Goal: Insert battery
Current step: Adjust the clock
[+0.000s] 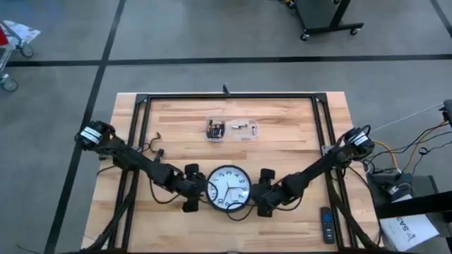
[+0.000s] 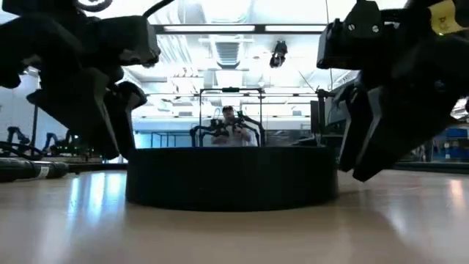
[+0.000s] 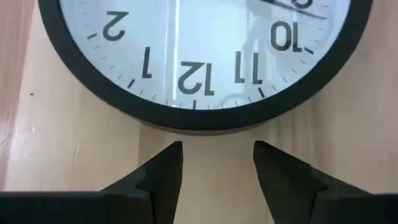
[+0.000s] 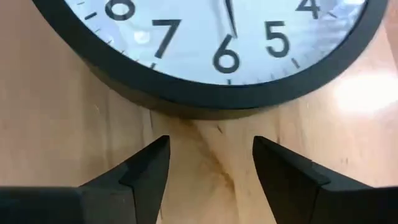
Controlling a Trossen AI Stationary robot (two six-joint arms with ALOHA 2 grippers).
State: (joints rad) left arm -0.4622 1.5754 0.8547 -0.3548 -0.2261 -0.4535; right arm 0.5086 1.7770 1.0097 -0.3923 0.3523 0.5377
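A round black-rimmed wall clock [image 1: 229, 188] lies face up on its back near the table's front middle. My left gripper [image 3: 217, 163] stands open just left of it, fingers pointing at the rim beside the 12, with a gap of bare wood between. My right gripper [image 4: 210, 160] stands open just right of it, facing the rim by the 6, also apart. In the low view the clock's rim [image 2: 231, 177] shows between the two grippers. The battery is not to be made out; small items lie in two clear trays [image 1: 232, 129] farther back.
A black frame [image 1: 229, 97] runs around the table's far and side parts. A dark remote-like object [image 1: 327, 224] lies near the front right corner. Cables trail beside both arms. A person shows far behind the table in the low view [image 2: 229, 117].
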